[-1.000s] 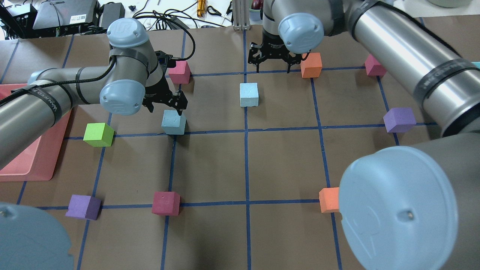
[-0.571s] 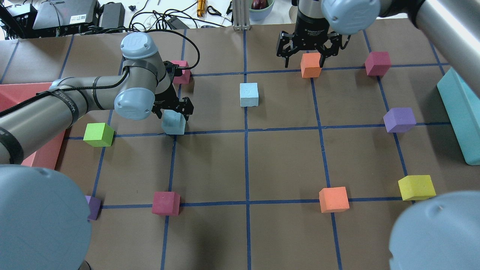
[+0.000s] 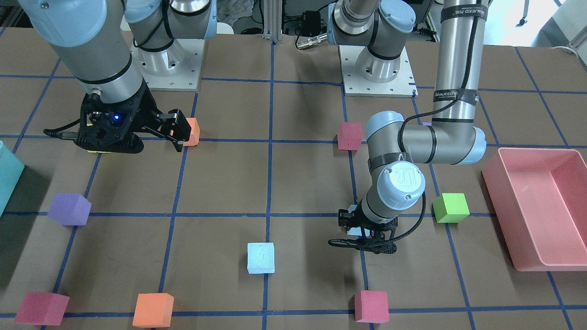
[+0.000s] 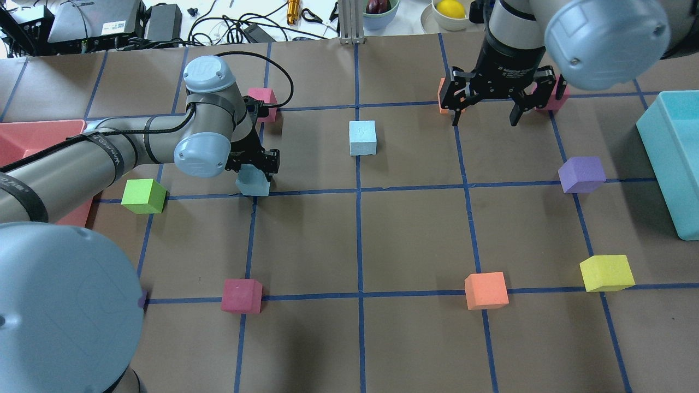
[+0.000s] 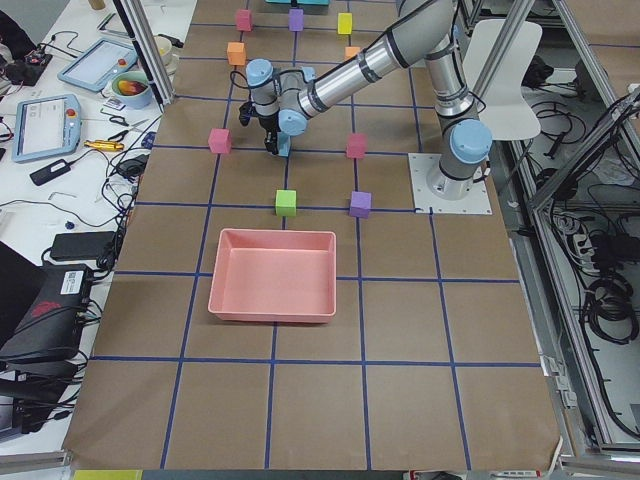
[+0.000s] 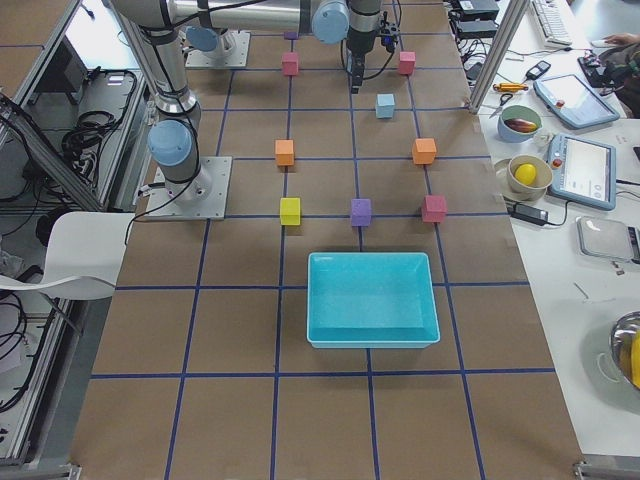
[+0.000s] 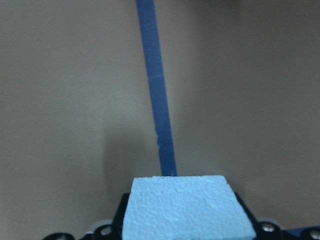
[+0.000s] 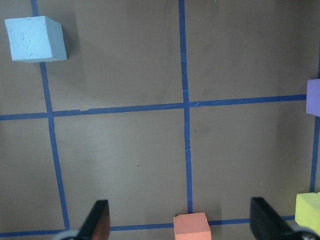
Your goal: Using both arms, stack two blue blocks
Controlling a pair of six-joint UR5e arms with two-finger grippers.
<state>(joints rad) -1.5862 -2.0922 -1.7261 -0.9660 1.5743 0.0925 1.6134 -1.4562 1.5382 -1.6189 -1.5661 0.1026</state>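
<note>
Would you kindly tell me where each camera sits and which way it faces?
Front-facing: across the table, facing the robot; left arm, right arm.
Overhead: behind the shoulders, looking forward and down; both arms.
Exterior left: table's end; left arm nearest.
Exterior right: opposite end; right arm nearest.
Left wrist: down; left pincer straddling one blue block.
Right wrist: down; open right pincer.
Overhead and right wrist share the free blue block.
</note>
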